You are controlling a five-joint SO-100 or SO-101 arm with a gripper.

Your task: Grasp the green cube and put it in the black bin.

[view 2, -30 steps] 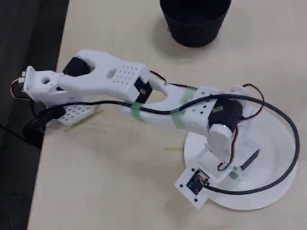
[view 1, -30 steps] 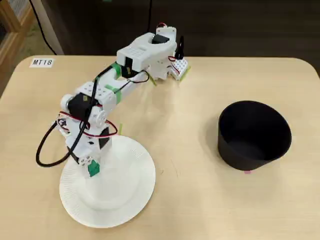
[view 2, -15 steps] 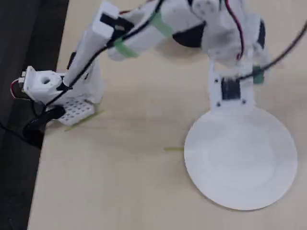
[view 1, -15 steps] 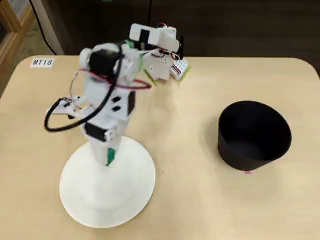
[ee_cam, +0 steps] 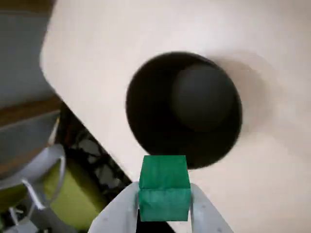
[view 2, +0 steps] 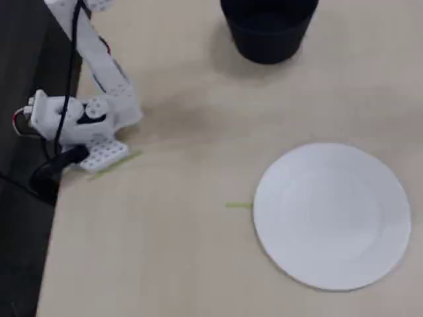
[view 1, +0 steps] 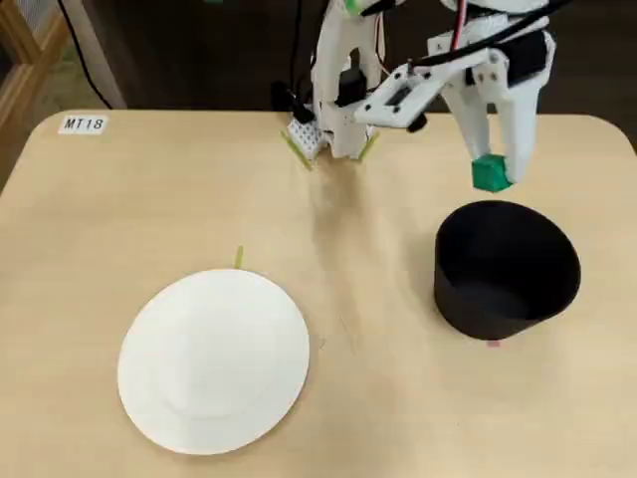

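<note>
My white gripper [view 1: 494, 171] is shut on the green cube [view 1: 490, 172] and holds it in the air above the far rim of the black bin [view 1: 508, 271]. In the wrist view the green cube [ee_cam: 164, 187] sits between my two white fingers [ee_cam: 204, 213], with the black bin [ee_cam: 160, 126] open below and just ahead. In a fixed view from the side, only the lower part of the black bin [view 2: 268, 30] shows at the top edge; the gripper and cube are out of that frame.
A flat white plate [view 1: 213, 358] lies at the front left, also in a fixed view [view 2: 334, 214]. Thin yellow-green tape strips [view 1: 239, 257] lie by the plate and the arm's base [view 1: 333, 134]. The table edge [ee_cam: 92, 131] runs close beside the bin.
</note>
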